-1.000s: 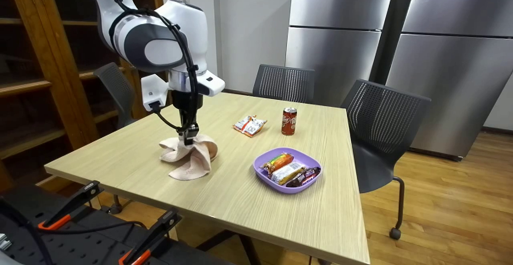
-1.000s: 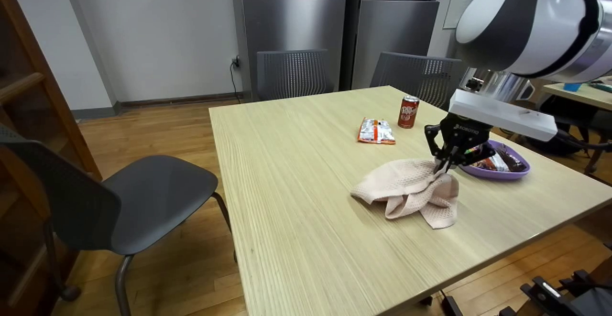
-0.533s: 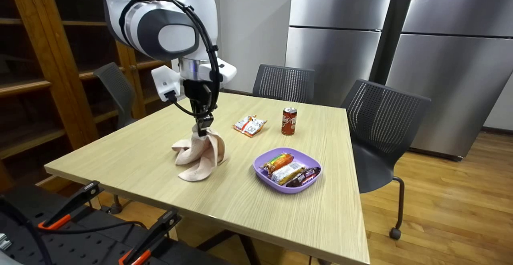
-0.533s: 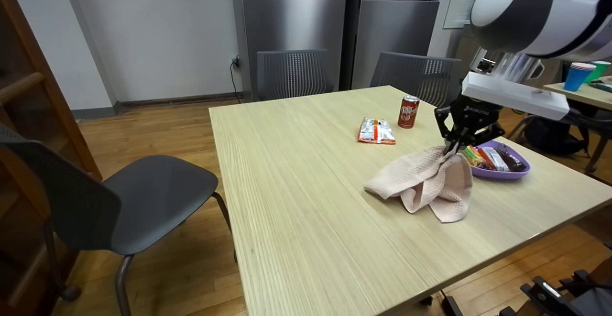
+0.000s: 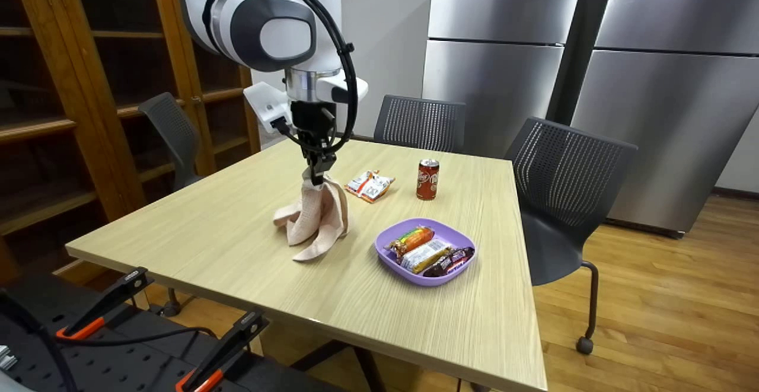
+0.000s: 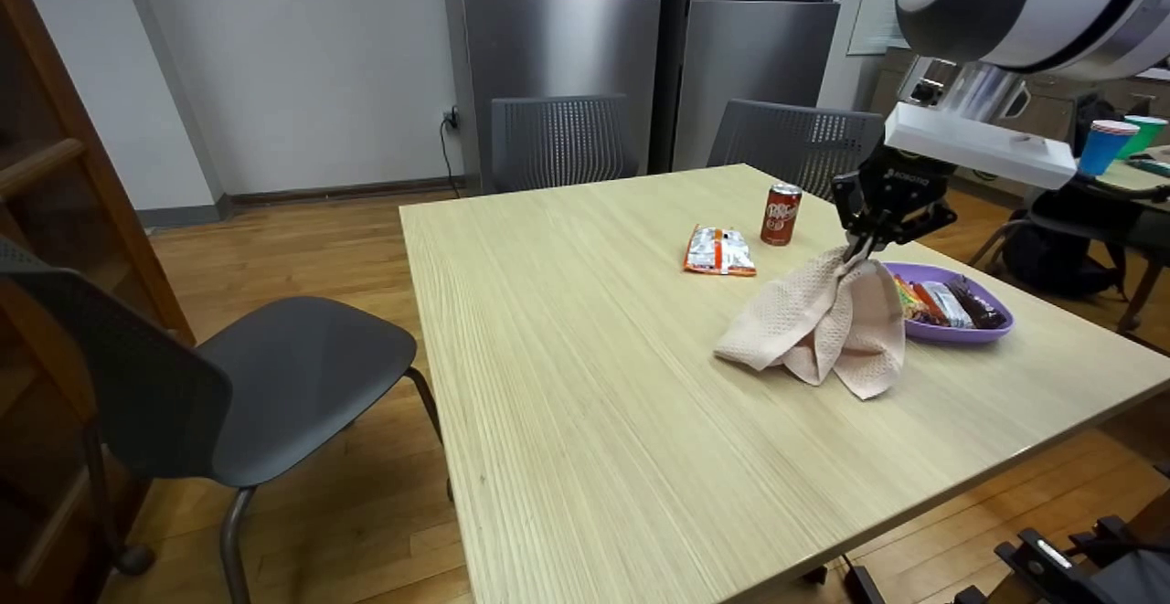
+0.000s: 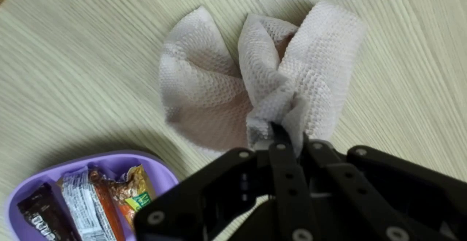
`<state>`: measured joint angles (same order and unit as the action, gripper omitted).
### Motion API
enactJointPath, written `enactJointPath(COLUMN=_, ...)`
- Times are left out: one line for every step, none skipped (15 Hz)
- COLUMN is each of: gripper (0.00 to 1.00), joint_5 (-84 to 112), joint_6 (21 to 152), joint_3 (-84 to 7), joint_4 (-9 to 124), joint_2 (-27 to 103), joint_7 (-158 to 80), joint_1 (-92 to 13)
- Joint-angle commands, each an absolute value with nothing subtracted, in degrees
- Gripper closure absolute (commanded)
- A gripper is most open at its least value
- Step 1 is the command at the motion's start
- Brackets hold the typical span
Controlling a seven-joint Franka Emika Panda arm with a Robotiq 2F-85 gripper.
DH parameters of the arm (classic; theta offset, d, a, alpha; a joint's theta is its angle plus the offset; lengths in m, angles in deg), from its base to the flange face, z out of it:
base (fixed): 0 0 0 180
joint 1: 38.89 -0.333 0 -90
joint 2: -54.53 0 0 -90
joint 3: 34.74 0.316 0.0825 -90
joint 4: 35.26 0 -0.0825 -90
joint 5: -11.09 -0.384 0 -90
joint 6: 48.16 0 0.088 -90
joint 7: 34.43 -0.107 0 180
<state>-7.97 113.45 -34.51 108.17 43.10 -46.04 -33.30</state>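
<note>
A: Where's the cloth (image 7: 321, 73)?

B: Hanging from the gripper (image 6: 859, 249), above the table (image 6: 548, 357). It's pale pink with a waffle weave, gathered to a peak at the top, its folds flaring out underneath.

A: How wide are the jaws?

B: Drawn together almost fully, grasping a bunched bit of the cloth. In the wrist view the pinched fabric pokes out from between them.

A: Is any of it on the wood?

B: Hard to say. In both exterior views the lower corners hang very close to the table; whether they touch, I can't tell.

A: What's around it?

B: The purple tray (image 7: 163, 179), near the cloth but apart from it: the wrist view shows a strip of table between the two. Wrapped bars (image 7: 85, 204) lie side by side in it, orange, whitish and dark brown.

A: And beyond?

B: A silver-and-orange bag (image 5: 369, 186) lying flat, with a red can (image 5: 427, 179) standing upright near it.

A: Farther out?

B: Dark chairs (image 5: 418, 120) stand around the table, with two steel fridges (image 5: 492, 95) behind. A wooden cabinet (image 5: 68, 54) rises at the edge of an exterior view; blue and green cups (image 6: 1104, 149) show in an exterior view, far right.
</note>
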Motion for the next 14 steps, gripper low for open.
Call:
enactJointPath(gripper=0.99, joint_5=-7.3, joint_6=109.55, joint_3=-35.58, joint_4=104.97, joint_2=43.5, joint_7=-42.75, joint_1=-32.69)
enactJointPath(gripper=0.99, joint_5=-7.16, joint_6=109.25, joint_3=-35.84, joint_4=104.39, joint_2=43.45, joint_7=-42.23, joint_1=-32.67)
enactJointPath(gripper=0.99, joint_5=-7.14, joint_6=108.79, joint_3=-36.11, joint_4=103.69, joint_2=43.43, joint_7=-41.45, joint_1=-32.51)
enactJointPath(gripper=0.99, joint_5=-6.98, joint_6=108.52, joint_3=-36.39, joint_4=103.18, joint_2=43.45, joint_7=-40.98, joint_1=-32.48)
enactJointPath(gripper=0.99, joint_5=-6.81, joint_6=108.07, joint_3=-36.71, joint_4=102.57, joint_2=43.48, joint_7=-40.39, joint_1=-32.37)
enactJointPath(gripper=0.99, joint_5=-6.74, joint_6=107.8, joint_3=-36.99, joint_4=102.07, joint_2=43.46, joint_7=-39.83, joint_1=-32.25)
enactJointPath(gripper=0.99, joint_5=-6.6, joint_6=107.53, joint_3=-37.31, joint_4=101.6, joint_2=43.43, joint_7=-39.38, joint_1=-32.08)
enactJointPath(gripper=0.99, joint_5=-6.32, joint_6=107.44, joint_3=-37.69, joint_4=101.23, joint_2=43.34, joint_7=-39.09, joint_1=-32.01)
enactJointPath(gripper=0.99, joint_5=-6.31, joint_6=107.19, joint_3=-37.97, joint_4=100.81, joint_2=43.21, joint_7=-38.49, joint_1=-31.7)
enactJointPath(gripper=0.99, joint_5=-6.15, joint_6=107.04, joint_3=-38.31, joint_4=100.47, joint_2=43.06, joint_7=-38.27, joint_1=-31.58)
enactJointPath(gripper=0.99, joint_5=-6.27, joint_6=106.69, joint_3=-38.51, joint_4=100.06, joint_2=42.74, joint_7=-37.64, joint_1=-31.29)
enactJointPath(gripper=0.99, joint_5=-6.32, joint_6=106.4, joint_3=-38.68, joint_4=99.67, joint_2=42.34, joint_7=-37.27, joint_1=-31.11)
enactJointPath(gripper=0.99, joint_5=-6.66, joint_6=106.02, joint_3=-38.68, joint_4=99.21, joint_2=41.8, joint_7=-36.61, joint_1=-30.85)
enactJointPath(gripper=0.99, joint_5=-6.86, joint_6=105.73, joint_3=-38.68, joint_4=98.79, joint_2=41.23, joint_7=-36.1, joint_1=-30.6)
